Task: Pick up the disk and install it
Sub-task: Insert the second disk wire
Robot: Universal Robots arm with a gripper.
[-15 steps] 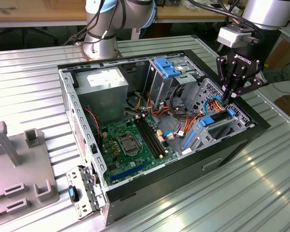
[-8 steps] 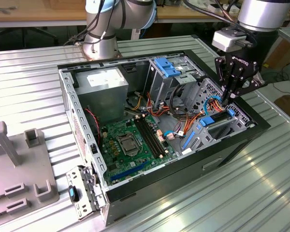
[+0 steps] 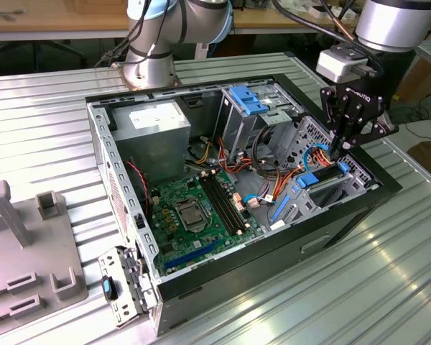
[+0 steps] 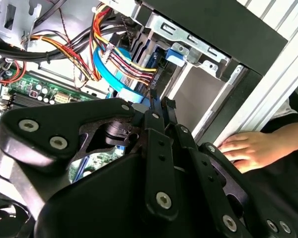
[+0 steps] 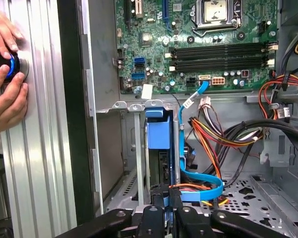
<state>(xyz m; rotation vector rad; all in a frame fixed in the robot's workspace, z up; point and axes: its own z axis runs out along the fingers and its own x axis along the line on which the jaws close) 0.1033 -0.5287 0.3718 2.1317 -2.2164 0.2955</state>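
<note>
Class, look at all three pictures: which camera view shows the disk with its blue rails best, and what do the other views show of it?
The exterior view: the disk sits in the case's bay under the gripper, blue at both ends. The first wrist view shows the disk end-on, mainly one blue rail. The second wrist view shows only a blue tab, the rest hidden behind the gripper's links.

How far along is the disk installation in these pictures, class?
Done: the disk already stands inside the bay at one end of the computer case. In hand: the gripper is at the disk's upper edge. Left: whether the disk is fully seated cannot be told, and the gripper is not yet clear of it.
</note>
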